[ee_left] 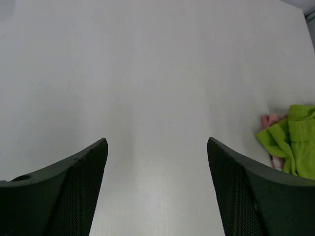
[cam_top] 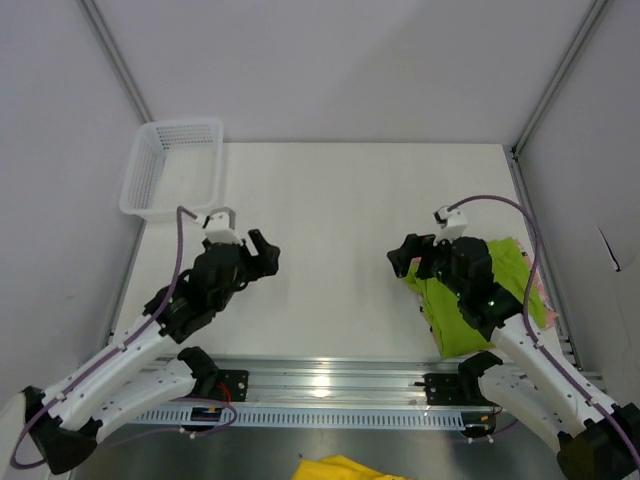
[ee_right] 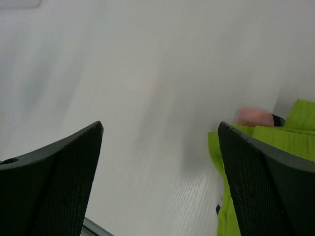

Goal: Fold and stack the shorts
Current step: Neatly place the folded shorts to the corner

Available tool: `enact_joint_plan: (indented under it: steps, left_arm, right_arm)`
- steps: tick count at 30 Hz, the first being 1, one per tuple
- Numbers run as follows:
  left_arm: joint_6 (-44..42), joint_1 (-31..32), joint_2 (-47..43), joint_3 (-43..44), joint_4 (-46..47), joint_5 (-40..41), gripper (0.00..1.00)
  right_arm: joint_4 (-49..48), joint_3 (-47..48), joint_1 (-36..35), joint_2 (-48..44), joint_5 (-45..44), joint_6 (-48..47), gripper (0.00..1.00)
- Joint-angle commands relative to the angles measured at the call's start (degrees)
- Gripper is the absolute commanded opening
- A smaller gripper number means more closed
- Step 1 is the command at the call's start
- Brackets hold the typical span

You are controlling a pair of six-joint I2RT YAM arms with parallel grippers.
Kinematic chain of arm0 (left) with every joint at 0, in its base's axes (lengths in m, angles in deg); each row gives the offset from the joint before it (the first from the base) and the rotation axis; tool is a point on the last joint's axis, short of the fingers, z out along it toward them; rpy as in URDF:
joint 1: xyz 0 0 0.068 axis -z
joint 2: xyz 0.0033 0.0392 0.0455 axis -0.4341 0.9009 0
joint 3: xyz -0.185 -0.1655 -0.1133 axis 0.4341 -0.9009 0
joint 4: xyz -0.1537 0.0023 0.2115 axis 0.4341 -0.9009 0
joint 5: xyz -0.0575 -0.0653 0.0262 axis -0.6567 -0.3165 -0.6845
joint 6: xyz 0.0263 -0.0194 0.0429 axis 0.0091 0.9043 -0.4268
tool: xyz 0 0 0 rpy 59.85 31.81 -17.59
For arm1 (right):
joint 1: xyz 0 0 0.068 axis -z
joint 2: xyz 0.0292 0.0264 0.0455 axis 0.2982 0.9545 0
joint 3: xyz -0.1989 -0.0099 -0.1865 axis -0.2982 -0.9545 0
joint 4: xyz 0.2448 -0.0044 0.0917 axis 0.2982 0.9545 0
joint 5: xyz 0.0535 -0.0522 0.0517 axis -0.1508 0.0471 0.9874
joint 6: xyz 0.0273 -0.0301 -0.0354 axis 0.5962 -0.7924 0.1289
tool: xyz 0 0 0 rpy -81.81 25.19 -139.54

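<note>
Hovering released and empty: left gripper [cam_top: 262, 250], right gripper [cam_top: 403, 258]; lime green fabric shorts [cam_top: 505, 270] overlie pink fabric shorts [ee_left: 269, 120].

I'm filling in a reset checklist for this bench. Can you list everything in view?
lime green shorts: one, lime green, right side of the table
pink shorts: one, pink, mostly hidden beneath the lime green shorts
basket: one, white mesh, table's far left corner
table: one, white
yellow cloth: one, yellow, near edge of the top view, partly cut off
left pincer: one, black, open over bare table
right pincer: one, black, open beside the lime green shorts
</note>
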Motion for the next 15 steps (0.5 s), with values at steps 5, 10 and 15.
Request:
enact_joint_plan:
  steps: [5, 10, 15]
  left_arm:
    - [-0.4, -0.1, -14.8, -18.7, 1.2, 8.3, 0.84]
    - [-5.9, -0.1, -24.1, -24.4, 7.0, 4.4, 0.87]
    - [-8.2, -0.1, -28.7, -28.9, 11.5, 2.9, 0.99]
  right_arm:
    - [-16.6, -9.5, -15.6, 0.3, -15.2, -3.0, 0.99]
    - [-22.4, -13.6, -23.3, 3.6, -19.6, 3.7, 1.0]
    - [-26.0, -16.3, -28.7, 2.5, -25.0, 2.5, 1.0]
